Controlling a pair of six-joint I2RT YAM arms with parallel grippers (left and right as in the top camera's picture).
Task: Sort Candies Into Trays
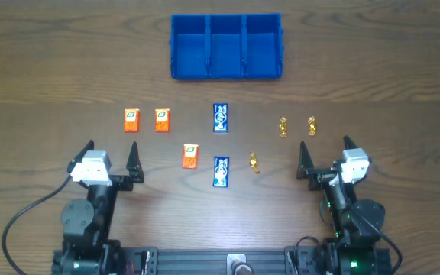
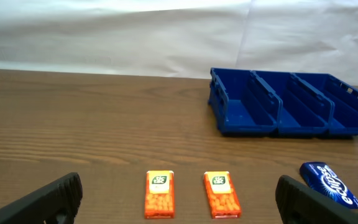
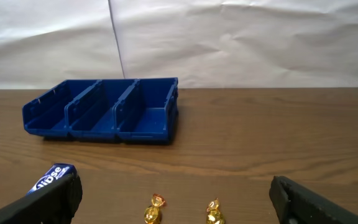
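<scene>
Worktop (image 1: 52, 76): brown wood grain; it carries the tray and all the candies.
Tray (image 1: 226, 72): blue plastic with three compartments side by side, at the far middle of the worktop. The blue floor of each compartment shows bare.
My left fingers (image 1: 133, 159): spread wide, holding nothing, at the near left just short of the orange boxes.
My right fingers (image 1: 304, 160): spread wide, holding nothing, at the near right just short of the gold candies.
Blue packs (image 1: 220, 118): two glossy oblong packs with white print, one (image 1: 221, 171) nearer me, in line below the tray's middle.
Orange boxes (image 1: 131, 121): three small boxes with green-and-white labels; two side by side (image 1: 162, 120), the third (image 1: 190, 156) nearer, beside the near blue pack.
Gold candies (image 1: 283, 126): three foil-wrapped pieces; two side by side (image 1: 312, 125), the third (image 1: 254, 162) nearer, right of the near blue pack.
</scene>
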